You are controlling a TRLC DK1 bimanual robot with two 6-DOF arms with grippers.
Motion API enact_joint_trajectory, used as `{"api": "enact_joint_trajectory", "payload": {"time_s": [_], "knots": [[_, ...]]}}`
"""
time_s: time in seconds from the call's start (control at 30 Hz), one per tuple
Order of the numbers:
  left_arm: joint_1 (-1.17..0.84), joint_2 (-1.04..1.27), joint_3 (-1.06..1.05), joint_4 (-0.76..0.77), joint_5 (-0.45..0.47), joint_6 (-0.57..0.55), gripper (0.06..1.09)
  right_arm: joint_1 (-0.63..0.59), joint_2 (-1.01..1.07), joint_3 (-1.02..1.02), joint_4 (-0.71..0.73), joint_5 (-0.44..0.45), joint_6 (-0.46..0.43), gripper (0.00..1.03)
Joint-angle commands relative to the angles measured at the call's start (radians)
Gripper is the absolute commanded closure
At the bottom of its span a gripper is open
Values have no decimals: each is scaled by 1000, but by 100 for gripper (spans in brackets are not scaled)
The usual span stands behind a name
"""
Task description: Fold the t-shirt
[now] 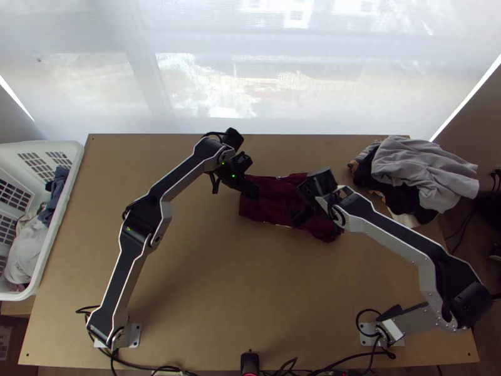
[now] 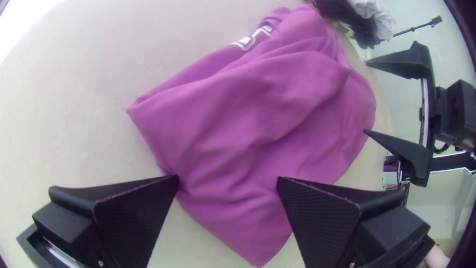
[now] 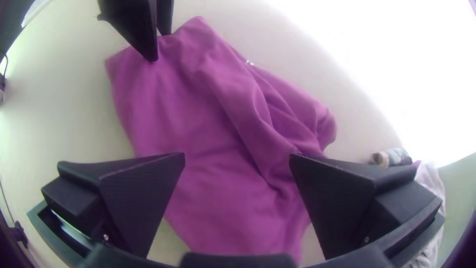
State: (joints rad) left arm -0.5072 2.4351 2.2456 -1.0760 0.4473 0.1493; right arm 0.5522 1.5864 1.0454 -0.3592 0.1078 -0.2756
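In the top view the dark red t-shirt [image 1: 275, 199] lies as a small, wrinkled, folded bundle near the table's far side. My left gripper [image 1: 249, 187] is over its left end, and my right gripper [image 1: 302, 203] is over its right part. The left wrist view has the left gripper [image 2: 228, 179] with fingers wide apart above the shirt [image 2: 258, 124], which looks pink-purple there. Likewise, the right gripper [image 3: 237, 158] stands open above the shirt [image 3: 198, 119] in the right wrist view. Neither gripper visibly holds cloth.
A pile of grey and black clothes [image 1: 419, 169] lies at the table's far right corner. At the left edge stands a white basket [image 1: 66, 188] with clothes inside. Bare table [image 1: 232, 282] stretches between the arms in front of the shirt.
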Motion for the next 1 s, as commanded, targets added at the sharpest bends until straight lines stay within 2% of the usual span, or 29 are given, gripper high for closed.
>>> {"api": "enact_joint_trajectory", "payload": {"time_s": [0.0,0.07,0.27,0.43,0.97], "knots": [[7,-41,-1,-21,-7,-8,11,81,-74,-48,5,61,-85,5],[6,-67,-1,-19,-5,-14,11,123,-74,-81,23,64,-94,5],[-5,-151,-1,-27,-5,-31,11,198,-37,-185,197,84,-162,5],[-14,-200,-1,-32,-5,-34,11,199,3,-211,296,90,-200,5],[-16,-186,-1,-33,-5,-30,11,175,133,-245,463,127,-312,5]]}}
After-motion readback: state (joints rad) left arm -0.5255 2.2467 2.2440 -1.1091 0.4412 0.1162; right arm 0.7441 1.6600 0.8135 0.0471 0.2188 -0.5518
